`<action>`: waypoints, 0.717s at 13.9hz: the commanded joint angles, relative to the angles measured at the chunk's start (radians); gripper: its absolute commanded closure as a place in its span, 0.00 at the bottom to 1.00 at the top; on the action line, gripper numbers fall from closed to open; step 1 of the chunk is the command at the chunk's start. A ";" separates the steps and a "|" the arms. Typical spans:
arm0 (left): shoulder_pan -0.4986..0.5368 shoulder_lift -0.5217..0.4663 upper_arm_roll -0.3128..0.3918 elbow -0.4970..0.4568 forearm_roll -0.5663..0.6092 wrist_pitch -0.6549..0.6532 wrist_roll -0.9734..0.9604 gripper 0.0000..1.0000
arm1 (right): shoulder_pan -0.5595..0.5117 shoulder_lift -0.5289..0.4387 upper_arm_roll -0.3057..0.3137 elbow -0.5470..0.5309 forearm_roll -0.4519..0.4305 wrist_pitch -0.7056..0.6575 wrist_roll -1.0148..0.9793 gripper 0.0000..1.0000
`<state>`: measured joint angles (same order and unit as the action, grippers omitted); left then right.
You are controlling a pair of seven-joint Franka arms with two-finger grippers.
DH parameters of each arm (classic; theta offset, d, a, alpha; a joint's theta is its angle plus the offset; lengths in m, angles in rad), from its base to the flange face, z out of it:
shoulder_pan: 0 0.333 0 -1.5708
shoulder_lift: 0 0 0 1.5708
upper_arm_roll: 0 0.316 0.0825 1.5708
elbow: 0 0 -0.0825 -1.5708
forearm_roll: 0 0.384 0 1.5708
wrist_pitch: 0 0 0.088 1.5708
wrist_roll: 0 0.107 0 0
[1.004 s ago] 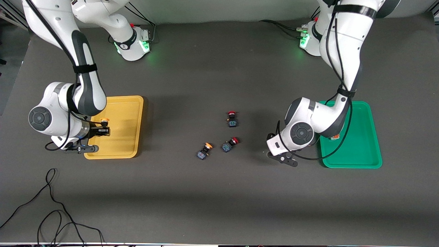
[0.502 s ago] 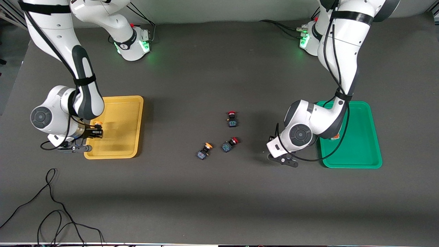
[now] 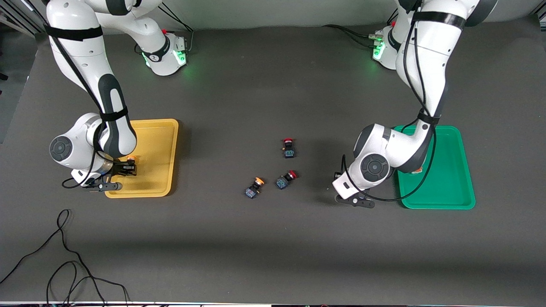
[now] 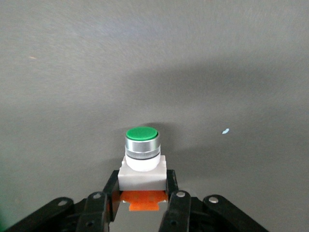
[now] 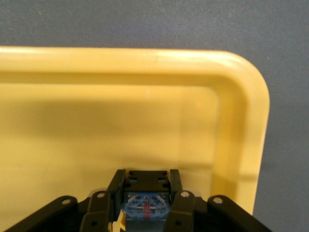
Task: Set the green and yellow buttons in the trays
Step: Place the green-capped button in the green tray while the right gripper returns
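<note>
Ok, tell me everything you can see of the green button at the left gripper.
The green button is a small push switch: a flat, glossy green round cap in a ribbed, metal-looking silver ring, on a white plastic-looking collar and squarish white body, with an orange block below. Its cap points away from the left gripper, whose black fingers clamp the white body from both sides. It is over the gray table; whether it rests on the table cannot be told.

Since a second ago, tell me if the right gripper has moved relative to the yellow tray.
Yes. The right gripper, shut on a yellow button, shifted slightly nearer the front camera along the yellow tray, remaining over its edge toward the right arm's end.
</note>
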<state>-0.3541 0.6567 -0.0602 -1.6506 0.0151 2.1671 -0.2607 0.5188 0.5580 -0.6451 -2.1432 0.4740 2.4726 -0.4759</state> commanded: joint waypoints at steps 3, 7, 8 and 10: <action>0.046 -0.185 0.013 0.094 -0.014 -0.324 -0.040 0.61 | 0.020 -0.065 -0.005 0.008 0.043 -0.055 -0.017 0.00; 0.174 -0.288 0.014 0.072 -0.033 -0.433 0.045 0.62 | 0.024 -0.139 -0.034 0.095 0.025 -0.260 0.077 0.00; 0.223 -0.317 0.016 0.046 -0.032 -0.440 0.093 0.62 | 0.026 -0.151 -0.045 0.123 0.014 -0.306 0.082 0.00; 0.334 -0.374 0.017 -0.032 -0.017 -0.403 0.158 0.62 | 0.026 -0.165 -0.086 0.189 0.006 -0.398 0.089 0.00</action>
<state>-0.1182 0.3580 -0.0364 -1.5779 0.0046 1.7344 -0.1740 0.5378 0.4173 -0.6917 -2.0084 0.4925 2.1644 -0.4180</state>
